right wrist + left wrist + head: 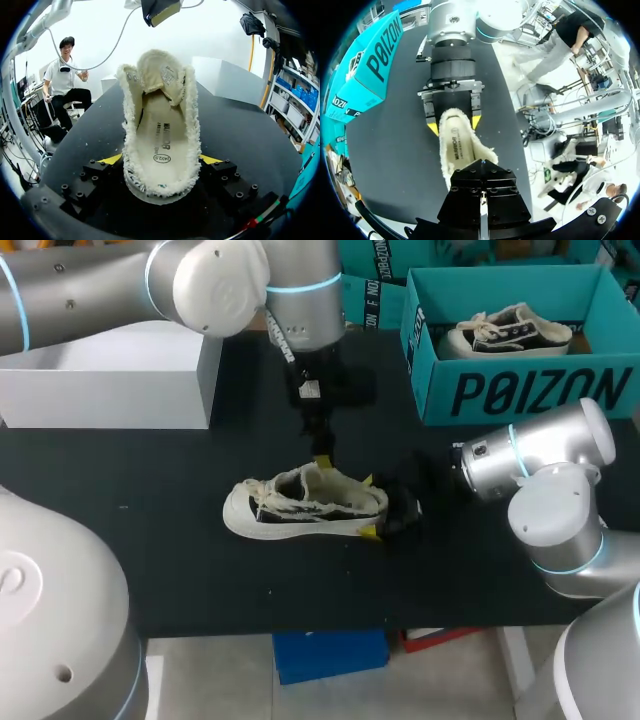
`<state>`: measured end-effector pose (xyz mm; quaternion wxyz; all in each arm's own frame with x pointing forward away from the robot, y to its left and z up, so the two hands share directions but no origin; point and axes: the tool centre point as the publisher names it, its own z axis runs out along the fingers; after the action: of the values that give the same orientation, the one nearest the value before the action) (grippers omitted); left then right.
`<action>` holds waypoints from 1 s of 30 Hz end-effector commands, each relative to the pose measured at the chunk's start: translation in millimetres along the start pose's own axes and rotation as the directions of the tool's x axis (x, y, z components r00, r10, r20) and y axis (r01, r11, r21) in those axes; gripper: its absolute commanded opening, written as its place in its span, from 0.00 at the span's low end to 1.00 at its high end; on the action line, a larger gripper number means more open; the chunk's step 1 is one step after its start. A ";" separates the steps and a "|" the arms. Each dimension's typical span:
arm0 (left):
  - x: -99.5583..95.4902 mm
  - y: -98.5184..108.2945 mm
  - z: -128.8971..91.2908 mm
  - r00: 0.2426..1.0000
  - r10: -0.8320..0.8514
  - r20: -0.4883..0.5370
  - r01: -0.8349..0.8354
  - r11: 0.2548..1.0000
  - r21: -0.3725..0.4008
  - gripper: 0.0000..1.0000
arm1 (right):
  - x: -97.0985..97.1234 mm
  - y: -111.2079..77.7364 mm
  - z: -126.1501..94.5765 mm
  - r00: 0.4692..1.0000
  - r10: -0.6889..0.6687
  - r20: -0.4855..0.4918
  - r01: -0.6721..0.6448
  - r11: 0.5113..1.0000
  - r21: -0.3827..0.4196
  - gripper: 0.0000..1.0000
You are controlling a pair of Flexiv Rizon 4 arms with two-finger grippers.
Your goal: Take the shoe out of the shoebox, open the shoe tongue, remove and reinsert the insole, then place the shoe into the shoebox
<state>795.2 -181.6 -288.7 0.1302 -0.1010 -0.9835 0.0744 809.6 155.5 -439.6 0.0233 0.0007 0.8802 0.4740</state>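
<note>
Your right hand [368, 506] is clamped on the heel of the sneaker [300, 508], with one yellow tip on each side, reaching in from 3 o'clock. The sneaker stands on its sole at the middle of the black desk [150, 540], toe toward 9 o'clock. Its insole [162, 145] lies inside, and the tongue [161, 70] is raised beyond it. Your left hand [322, 458] hangs just over the sneaker's opening; it is together. The teal shoebox [520, 390] sits at 1 o'clock and holds a second sneaker [508, 332]. A white box [110, 380] stands at 10 o'clock.
</note>
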 end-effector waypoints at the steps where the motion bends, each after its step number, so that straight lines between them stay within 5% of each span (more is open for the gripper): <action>1: 0.2 -1.6 12.7 1.000 0.011 -0.016 -0.011 1.000 -0.009 0.00 | 0.3 -2.6 3.4 1.000 0.001 0.000 -0.001 1.000 0.002 0.00; 7: -2.3 5.4 37.8 0.998 -0.001 -0.067 0.001 1.000 -0.013 0.00 | 0.3 -2.6 3.4 1.000 0.001 0.000 -0.001 1.000 0.002 0.00; 30: -5.0 17.8 80.7 0.995 -0.036 -0.092 0.029 0.996 -0.079 0.00 | 0.3 -2.6 3.4 1.000 0.001 0.000 -0.001 1.000 0.002 0.00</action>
<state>781.3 -175.3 -363.5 0.1731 -0.0944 -0.9800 0.0273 809.6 155.5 -439.6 0.0233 0.0007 0.8802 0.4740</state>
